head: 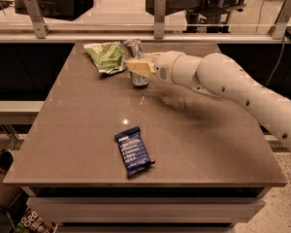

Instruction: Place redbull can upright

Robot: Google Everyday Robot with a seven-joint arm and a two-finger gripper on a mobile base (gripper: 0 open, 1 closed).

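Observation:
The redbull can [136, 60] is a slim silvery can standing nearly upright at the far middle of the brown table [87, 130], its base at or just above the tabletop. My gripper [138, 66] reaches in from the right on a white arm and is shut on the can, its cream fingers [139, 67] clasping the can's middle. The can's lower end shows below the fingers and its rimmed top above them.
A green chip bag [106, 56] lies just left of the can at the far left. A dark blue snack bar wrapper [133, 151] lies near the front edge. A railing with metal posts [159, 14] runs behind the table.

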